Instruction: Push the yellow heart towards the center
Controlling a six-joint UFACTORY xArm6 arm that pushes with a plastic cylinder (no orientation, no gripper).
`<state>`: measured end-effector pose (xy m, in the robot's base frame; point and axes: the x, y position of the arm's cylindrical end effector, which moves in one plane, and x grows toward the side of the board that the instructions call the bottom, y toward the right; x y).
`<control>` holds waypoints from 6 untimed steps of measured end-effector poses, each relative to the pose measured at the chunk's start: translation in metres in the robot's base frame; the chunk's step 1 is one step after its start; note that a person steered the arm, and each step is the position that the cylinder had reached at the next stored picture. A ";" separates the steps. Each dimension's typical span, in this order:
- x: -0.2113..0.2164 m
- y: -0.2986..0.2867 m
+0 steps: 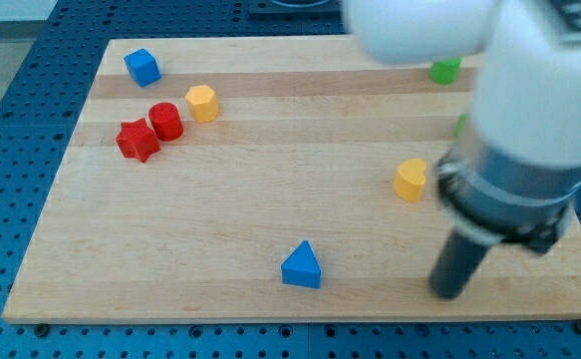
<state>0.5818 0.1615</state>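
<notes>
The yellow heart (410,179) lies on the wooden board (270,229) right of the middle. My tip (449,291) rests on the board below and slightly right of the heart, apart from it. The bulky white and grey arm body (529,130) hangs over the board's right side, just right of the heart, and hides what lies under it.
A blue triangle (302,266) sits near the bottom edge. A yellow hexagon (201,103), a red cylinder (164,121) and a red star (137,141) cluster at the upper left, with a blue cube (142,67) above. A green block (444,70) sits at the upper right; another green block (460,126) peeks out beside the arm.
</notes>
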 end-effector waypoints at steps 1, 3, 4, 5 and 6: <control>-0.010 0.008; -0.055 -0.011; -0.085 -0.025; -0.128 -0.041; -0.169 -0.063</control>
